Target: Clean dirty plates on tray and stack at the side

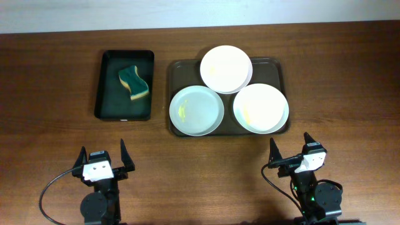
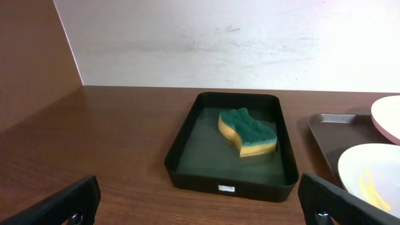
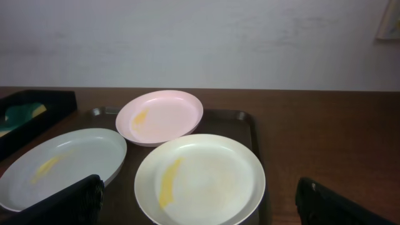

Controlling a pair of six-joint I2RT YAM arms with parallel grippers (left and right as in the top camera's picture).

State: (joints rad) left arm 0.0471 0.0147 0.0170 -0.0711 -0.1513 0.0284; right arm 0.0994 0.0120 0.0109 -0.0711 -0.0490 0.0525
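Observation:
Three round plates lie on the dark brown tray: a pale greenish one at front left, a cream one at front right, a pinkish one at the back. Each carries a yellow smear. In the right wrist view they show as front left, front right and back on the tray. My left gripper is open and empty near the front edge, facing the black tray. My right gripper is open and empty, in front of the cream plate.
A smaller, deeper black tray stands left of the brown tray and holds a green and yellow sponge, also in the left wrist view. A pale wall runs behind the wooden table.

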